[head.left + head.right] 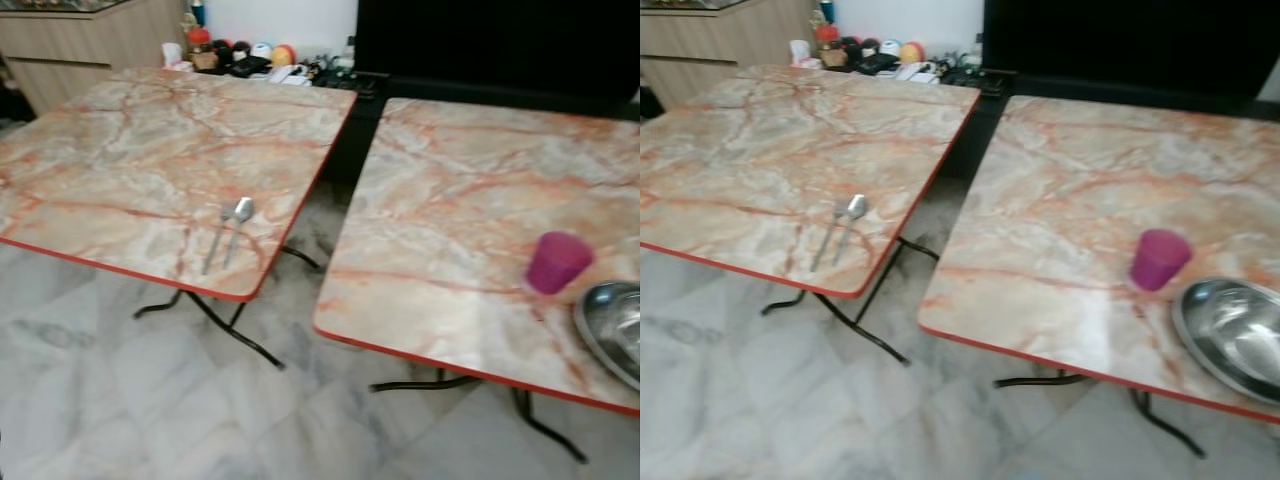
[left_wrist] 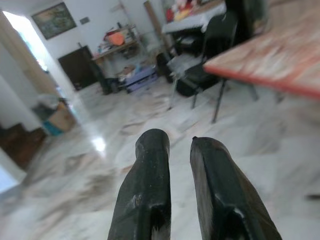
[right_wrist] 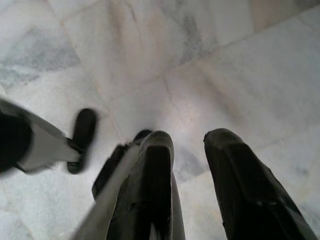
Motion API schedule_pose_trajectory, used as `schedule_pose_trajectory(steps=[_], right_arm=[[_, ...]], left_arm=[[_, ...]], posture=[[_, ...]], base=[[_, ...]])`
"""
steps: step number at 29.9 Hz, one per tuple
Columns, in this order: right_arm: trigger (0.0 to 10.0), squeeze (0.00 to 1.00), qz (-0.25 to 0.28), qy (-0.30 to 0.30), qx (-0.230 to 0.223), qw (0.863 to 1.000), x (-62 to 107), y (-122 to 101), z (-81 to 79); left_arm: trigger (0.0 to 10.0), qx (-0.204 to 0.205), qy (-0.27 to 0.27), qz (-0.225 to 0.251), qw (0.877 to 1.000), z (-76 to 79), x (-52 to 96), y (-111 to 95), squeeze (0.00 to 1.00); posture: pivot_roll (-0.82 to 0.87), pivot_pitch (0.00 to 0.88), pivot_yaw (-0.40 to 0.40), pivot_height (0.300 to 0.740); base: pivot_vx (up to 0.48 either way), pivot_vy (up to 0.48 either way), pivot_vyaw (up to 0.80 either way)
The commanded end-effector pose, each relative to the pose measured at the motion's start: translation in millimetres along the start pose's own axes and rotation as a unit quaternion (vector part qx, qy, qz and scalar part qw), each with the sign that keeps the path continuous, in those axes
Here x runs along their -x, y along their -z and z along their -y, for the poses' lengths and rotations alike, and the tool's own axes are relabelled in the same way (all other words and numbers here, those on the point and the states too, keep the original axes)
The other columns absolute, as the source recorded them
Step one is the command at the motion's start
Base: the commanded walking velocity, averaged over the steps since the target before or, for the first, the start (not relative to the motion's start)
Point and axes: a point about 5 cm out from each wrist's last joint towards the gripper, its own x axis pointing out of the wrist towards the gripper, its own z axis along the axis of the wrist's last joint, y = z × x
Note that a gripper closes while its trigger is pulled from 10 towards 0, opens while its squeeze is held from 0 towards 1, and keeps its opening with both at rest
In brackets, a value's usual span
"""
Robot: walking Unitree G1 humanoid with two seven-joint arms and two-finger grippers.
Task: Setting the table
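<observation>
The left pincer (image 2: pixel 180 142) points nearly level out over the pale marble floor (image 2: pixel 100 165), its two black fingers a narrow gap apart and holding nothing. The right pincer (image 3: pixel 187 140) points down at the same floor, likewise narrowly parted and empty. Ahead stand two marble-patterned desks with red edges, set side by side with a gap between. On the left desk (image 1: pixel 120 150) a silver metal spoon (image 1: pixel 236 222) and a second slim silver utensil (image 1: pixel 215 238) lie together near the front corner. On the right desk (image 1: pixel 450 200) a magenta plastic cup (image 1: pixel 556 262) stands just beside a round shiny steel plate (image 1: pixel 612 325).
</observation>
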Motion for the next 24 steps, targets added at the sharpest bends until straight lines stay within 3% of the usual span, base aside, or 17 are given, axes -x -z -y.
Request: schedule_pose_trajectory(steps=[1, 2, 3, 4, 5, 7, 8, 9, 11, 13, 15, 18, 19, 20, 22, 24], right_arm=[[10.0, 0.0, -0.005, -0.002, -0.008, 1.0, 0.3, 2.1, -3.2], [10.0, 0.0, -0.005, -0.002, -0.009, 1.0, 0.3, 2.1, -3.3], [10.0, 0.0, -0.005, -0.002, -0.008, 1.0, 0.3, 2.1, -3.5], [10.0, 0.0, -0.005, -0.002, -0.008, 1.0, 0.3, 2.1, -3.5], [10.0, 0.0, -0.005, -0.002, -0.008, 1.0, 0.3, 2.0, -3.5], [10.0, 0.0, -0.004, -0.002, -0.009, 1.0, 0.2, 1.4, -3.7], [10.0, 0.0, -0.004, -0.002, -0.009, 1.0, 0.2, 1.4, -3.7], [10.0, 0.0, -0.004, -0.001, -0.01, 1.0, 0.2, 1.3, -3.7], [10.0, 0.0, -0.004, 0.0, -0.011, 1.0, 0.1, 1.3, -3.5], [10.0, 0.0, -0.004, 0.0, -0.011, 1.0, 0.1, 1.3, -3.4], [10.0, 0.0, -0.004, 0.001, -0.011, 1.0, 0.1, 1.3, -3.2], [10.0, 0.0, -0.004, 0.0, -0.01, 1.0, 0.0, 0.9, -3.4], [10.0, 0.0, -0.004, 0.0, -0.009, 1.0, 0.0, 0.8, -3.6], [10.0, 0.0, -0.004, 0.0, -0.009, 1.0, 0.0, 0.8, -3.6], [10.0, 0.0, -0.003, 0.001, -0.011, 1.0, 0.1, 1.0, -3.5], [10.0, 0.0, -0.004, 0.001, -0.011, 1.0, 0.1, 1.1, -3.4]], left_arm=[[10.0, -0.041, -0.008, -0.051, 0.998, -5.2, 1.7, 26.3, 0.0], [10.0, -0.048, -0.004, -0.072, 0.996, -4.7, 3.0, 34.8, 0.0], [10.0, -0.058, 0.041, -0.135, 0.988, 4.3, 9.8, 57.4, 0.0], [10.0, -0.058, 0.041, -0.135, 0.988, 4.3, 9.8, 57.4, 0.0], [10.0, -0.07, 0.072, -0.162, 0.982, 10.4, 16.1, 69.8, 0.0], [10.0, -0.117, 0.181, -0.224, 0.951, 29.0, 36.4, 98.7, 0.0], [10.0, -0.117, 0.181, -0.224, 0.951, 29.0, 36.4, 98.7, 0.0], [10.0, -0.172, 0.208, -0.194, 0.943, 32.4, 42.0, 102.4, 0.0], [10.0, -0.21, 0.251, -0.189, 0.926, 39.2, 51.2, 109.9, 0.0], [10.0, -0.189, 0.265, -0.215, 0.921, 43.2, 59.2, 117.7, 0.0], [10.0, -0.204, 0.324, -0.256, 0.888, 52.9, 80.6, 135.0, 0.0], [10.0, -0.213, 0.358, -0.272, 0.868, 58.0, 91.7, 142.4, 0.0], [10.0, -0.233, 0.394, -0.274, 0.846, 63.6, 102.9, 148.1, 0.0], [10.0, -0.233, 0.394, -0.274, 0.846, 63.6, 102.9, 148.1, 0.0], [10.0, -0.246, 0.427, -0.28, 0.824, 74.2, 118.2, 153.2, 0.0], [10.0, -0.243, 0.434, -0.281, 0.821, 77.7, 121.2, 153.2, 0.0]], posture=[[0.09, 0.124, 0.031, 0.74], [0.09, 0.124, 0.031, 0.74], [0.09, 0.124, 0.031, 0.74], [0.09, 0.124, 0.031, 0.74], [0.09, 0.122, 0.033, 0.74], [0.08, 0.122, 0.036, 0.74], [0.08, 0.122, 0.036, 0.74], [0.08, 0.121, 0.035, 0.74], [0.08, 0.122, 0.033, 0.74], [0.08, 0.122, 0.033, 0.74], [0.08, 0.12, 0.033, 0.74], [0.08, 0.121, 0.031, 0.74], [0.08, 0.118, 0.031, 0.74], [0.08, 0.118, 0.031, 0.74], [0.08, 0.118, 0.031, 0.74], [0.08, 0.118, 0.031, 0.74]], base=[[0.0, 0.48, 0.0], [0.0, 0.48, 0.0], [0.0, 0.48, 0.0], [0.0, 0.48, 0.0], [0.0, 0.48, 0.0], [0.0, 0.48, 0.0], [0.0, 0.48, 0.0], [0.0, 0.48, 0.0], [0.0, 0.48, 0.0], [0.0, 0.48, 0.0], [0.0, 0.48, 0.0], [0.0, 0.48, 0.0], [0.0, 0.48, 0.0], [0.0, 0.48, 0.0], [0.0, 0.48, 0.0], [0.0, 0.48, 0.0]])
